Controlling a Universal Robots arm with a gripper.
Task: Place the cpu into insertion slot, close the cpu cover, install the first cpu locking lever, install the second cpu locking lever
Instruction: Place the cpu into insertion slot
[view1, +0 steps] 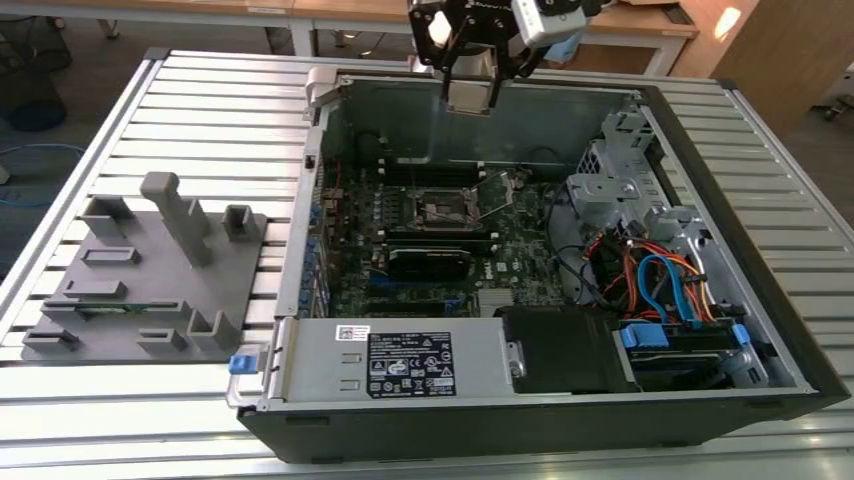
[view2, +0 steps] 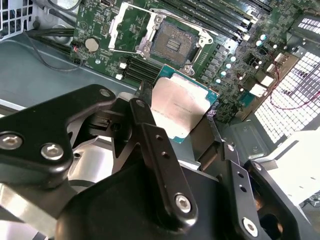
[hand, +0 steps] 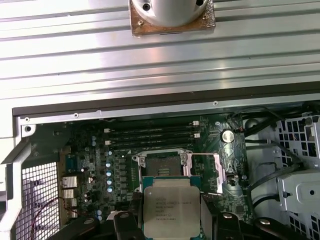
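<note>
My gripper (view1: 470, 90) hangs above the far wall of the open computer case, shut on the cpu (view1: 469, 98), a flat silver-topped chip. In both wrist views the cpu (view2: 180, 107) (hand: 171, 207) sits between my black fingers (view2: 146, 117), held by two opposite edges. The insertion slot (view1: 445, 209) (view2: 172, 44) (hand: 160, 163) lies bare on the green motherboard, below the chip and some way from it. The cpu cover (view2: 131, 27) (hand: 208, 172) is swung open to one side of the slot; in the exterior view the cpu cover (view1: 501, 197) lies on the slot's right.
A labelled power supply box (view1: 400, 365) fills the case's near edge. Drive cage and coloured cables (view1: 667, 290) crowd the exterior view's right. Long memory slots (hand: 150, 132) run beside the socket, and a black card (view1: 427, 263) lies near it. A grey fixture plate (view1: 147, 270) sits left on the slatted table (view1: 200, 100).
</note>
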